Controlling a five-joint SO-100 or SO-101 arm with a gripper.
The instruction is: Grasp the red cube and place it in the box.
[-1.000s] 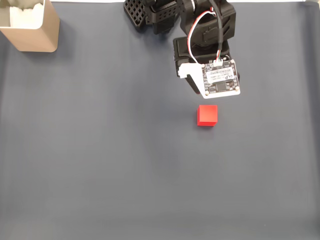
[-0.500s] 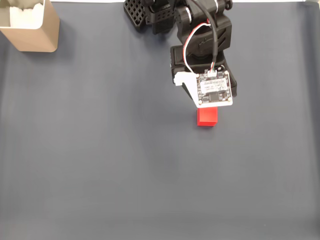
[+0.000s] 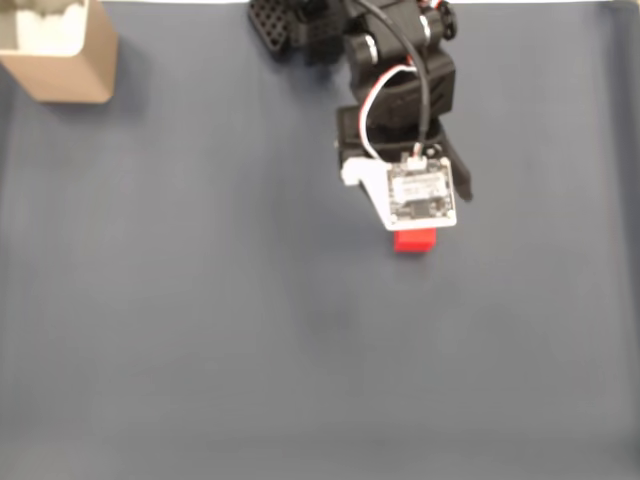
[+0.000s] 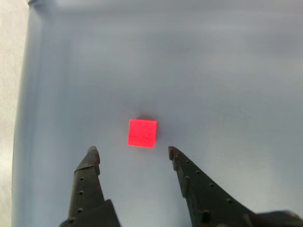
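The red cube (image 4: 142, 133) lies flat on the dark grey mat, just beyond my fingertips in the wrist view. My gripper (image 4: 133, 150) is open, its two black fingers spread wider than the cube and nothing between them. In the fixed view the arm's wrist board hangs over the red cube (image 3: 414, 241), hiding its far half; the fingers themselves are hidden under the wrist there. The box (image 3: 62, 72), tan with a pale inside, stands at the top left corner of the fixed view, far from the arm.
The dark grey mat (image 3: 200, 320) covers the table. The arm's black base (image 3: 300, 30) sits at the top centre of the fixed view. A pale table strip (image 4: 12, 94) shows past the mat's left edge in the wrist view.
The arm has reached forward and lower over the last second; its wrist board moved down-left in the fixed view and now covers part of the cube. The cube has not moved.
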